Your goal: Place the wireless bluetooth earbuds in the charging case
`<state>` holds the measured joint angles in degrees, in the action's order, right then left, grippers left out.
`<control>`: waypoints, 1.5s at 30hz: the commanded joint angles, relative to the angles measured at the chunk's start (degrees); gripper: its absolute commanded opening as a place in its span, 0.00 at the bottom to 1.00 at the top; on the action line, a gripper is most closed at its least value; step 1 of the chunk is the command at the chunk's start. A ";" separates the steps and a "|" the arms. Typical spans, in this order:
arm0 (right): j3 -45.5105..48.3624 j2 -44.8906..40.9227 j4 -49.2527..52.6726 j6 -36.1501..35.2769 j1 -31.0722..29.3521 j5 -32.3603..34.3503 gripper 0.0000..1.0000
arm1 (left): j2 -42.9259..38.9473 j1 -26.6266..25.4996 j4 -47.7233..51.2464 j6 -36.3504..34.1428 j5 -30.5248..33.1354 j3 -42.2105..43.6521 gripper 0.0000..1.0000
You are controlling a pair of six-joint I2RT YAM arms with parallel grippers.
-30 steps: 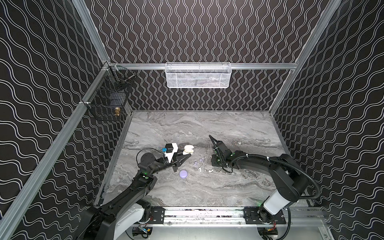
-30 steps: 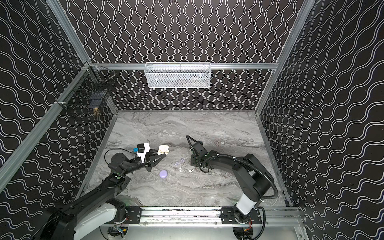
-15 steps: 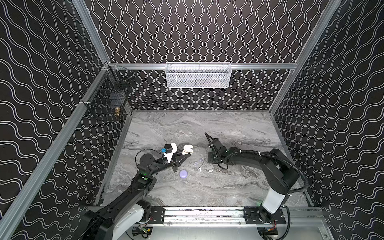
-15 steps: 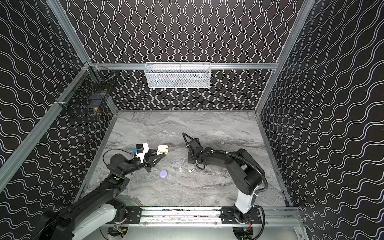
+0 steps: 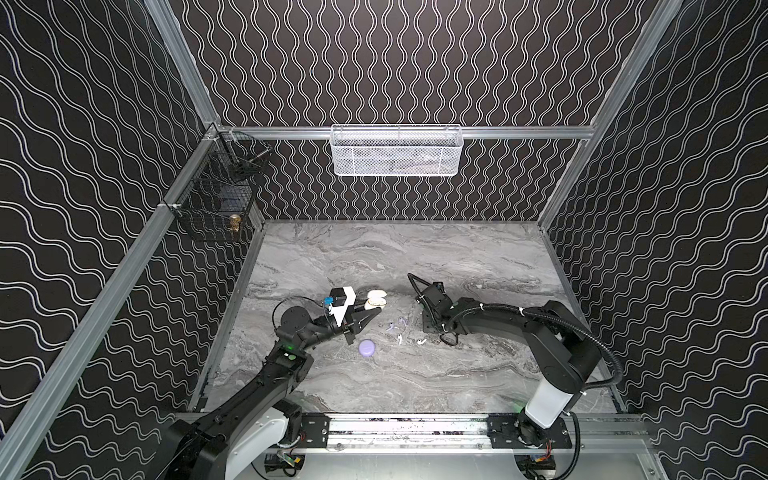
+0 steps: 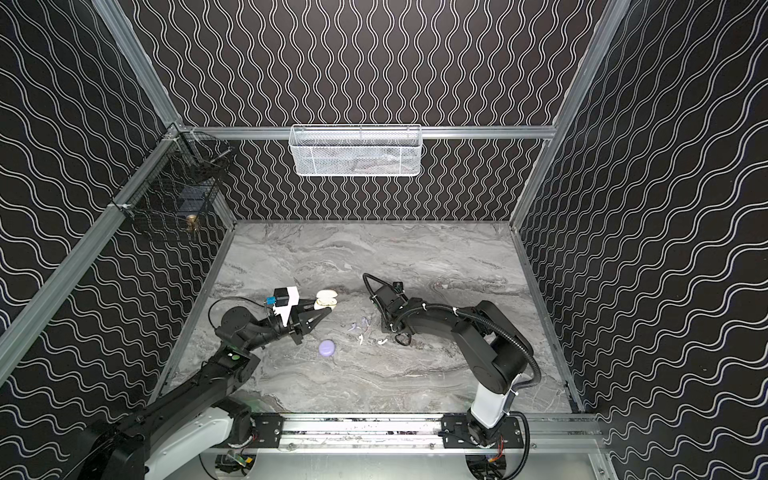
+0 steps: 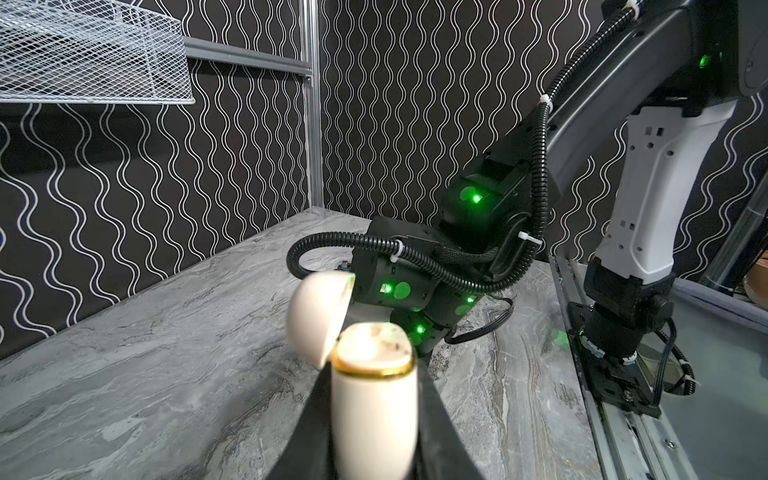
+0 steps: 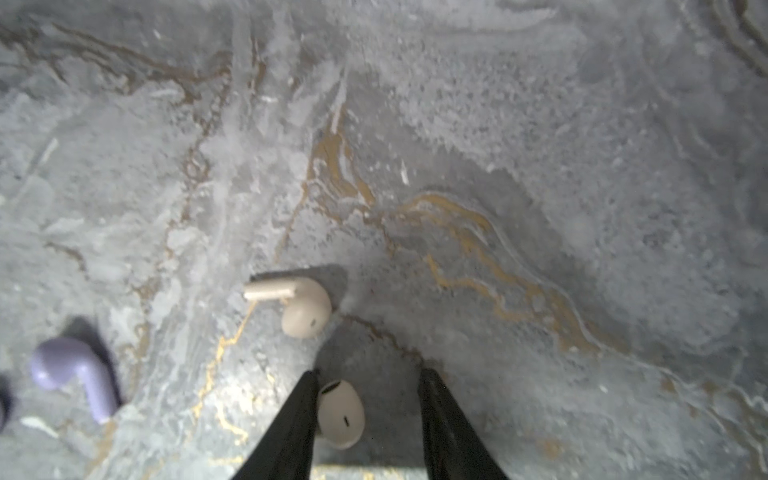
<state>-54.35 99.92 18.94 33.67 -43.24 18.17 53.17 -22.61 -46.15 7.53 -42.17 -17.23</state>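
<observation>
Rail [image 5: 407, 426]: nearest me, on my side of the lavender case [image 5: 367, 347], carrying both arm bases.
Lavender case: shut, round, lying by itself on the marble worktop [image 5: 415, 386].
White earbuds [image 5: 399, 339]: in both top views I see two lying loose on the worktop, just right of the lavender case.
Lavender earbuds [image 5: 391, 327]: two more, just beyond and right of the lavender case, near the white ones.
Right tool [image 8: 369, 374]: right of the lavender case, hidden under its own wrist in both top views. Its wrist view shows it released, fingers apart, tips down at the worktop. A pale earbud [image 8: 341, 415] sits between them, touching one finger [image 8: 301, 415], with a clear gap to the other. A cream earbud [image 8: 305, 307] lies just past the tips, and one of the lavender earbuds lies off to the side.
Left tool [image 7: 373, 370]: straight beyond the lavender case, clenched on the cream charging case [image 5: 375, 299], one finger on each side of its body.
Cream charging case: lid [image 7: 320, 320] hinged open. The left wrist view shows me the pale inside.
Black wire basket [image 5: 216, 195]: on the side wall, well beyond and left of the lavender case.
White mesh basket [image 5: 397, 151]: on the back wall, farthest beyond the lavender case.
</observation>
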 commanded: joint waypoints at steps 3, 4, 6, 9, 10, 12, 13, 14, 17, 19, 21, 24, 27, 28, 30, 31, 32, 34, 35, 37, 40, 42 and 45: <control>1.32 -2.58 1.95 1.44 -0.44 -0.87 0.46 | -0.27 -0.07 -0.96 -0.06 0.08 -0.37 0.00; 1.56 -2.80 1.49 1.44 -0.41 -1.16 0.49 | -0.30 -0.13 -1.12 0.05 0.07 -0.29 0.00; 1.60 -2.70 1.23 1.49 -0.44 -1.15 0.51 | -0.33 -0.13 -1.26 0.03 0.07 -0.22 0.00; 1.03 -1.60 1.71 1.64 -0.66 -1.03 0.54 | -0.60 -0.07 -1.13 0.14 0.03 -0.23 0.00; 1.00 -1.32 1.87 1.72 -0.78 -0.88 0.54 | -0.61 -0.13 -1.21 0.20 0.00 -0.16 0.00; 0.91 -0.80 2.15 1.78 -1.06 -0.82 0.55 | -0.78 -0.08 -1.00 0.07 0.11 -0.15 0.00; 0.75 -0.57 2.56 1.75 -1.26 -0.59 0.55 | -0.71 -0.13 -0.96 0.08 0.17 -0.10 0.00; 0.52 -0.44 3.21 1.94 -1.50 -0.06 0.55 | -0.69 -0.13 -0.96 0.03 0.14 -0.20 0.00; -0.06 -0.56 5.23 2.28 -2.31 1.73 0.56 | -0.55 -0.07 -0.92 0.07 0.12 -0.33 0.00; 0.24 -1.46 5.67 2.47 -2.46 2.25 0.56 | -0.48 -0.15 -0.72 -0.05 0.11 -0.34 0.00; 1.05 -2.23 5.76 2.71 -2.46 2.50 0.56 | -0.60 -0.15 -0.69 -0.06 0.21 -0.32 0.00; 2.02 -3.22 6.10 3.12 -2.46 3.14 0.56 | -0.61 -0.14 -0.63 -0.06 0.21 -0.29 0.00; 2.72 -3.67 5.69 3.14 -2.46 2.98 0.55 | -0.60 -0.15 -0.61 0.03 0.17 -0.39 0.00; 2.85 -3.84 5.63 3.09 -2.46 3.07 0.55 | -0.63 -0.15 -0.61 0.03 0.23 -0.37 0.00; 2.95 -4.11 5.05 2.95 -2.46 2.69 0.54 | -0.86 -0.15 -0.43 0.03 0.24 -0.30 0.00; 3.02 -4.24 4.77 2.83 -2.46 2.52 0.54 | -0.95 -0.11 -0.35 0.03 0.32 -0.30 0.00; 3.06 -4.36 4.22 2.73 -2.46 1.96 0.54 | -0.94 -0.15 -0.32 0.00 0.37 -0.29 0.00; 3.48 -4.68 2.50 2.13 -2.46 0.42 0.54 | -0.99 -0.15 -0.34 0.03 0.29 -0.34 0.00; 3.78 -4.82 1.11 1.71 -2.30 -0.94 0.54 | -0.96 -0.15 -0.44 0.06 0.25 -0.30 0.00; 4.07 -5.00 -0.71 1.49 -1.79 -2.93 0.53 | -0.75 -0.15 -0.53 0.03 0.22 -0.33 0.00; 3.91 -4.68 -2.27 1.42 -1.21 -4.87 0.50 | -0.61 -0.15 -0.68 0.06 0.07 -0.37 0.00; 3.47 -4.15 -2.68 1.36 -0.97 -5.38 0.49 | -0.78 -0.15 -0.69 0.07 -0.06 -0.28 0.00; 2.78 -3.05 -2.77 1.25 -0.79 -5.73 0.48 | -1.04 -0.15 -0.80 0.07 0.02 -0.12 0.00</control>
<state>-50.83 96.16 17.76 34.94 -44.18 13.87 52.45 -22.72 -45.78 7.55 -42.00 -17.23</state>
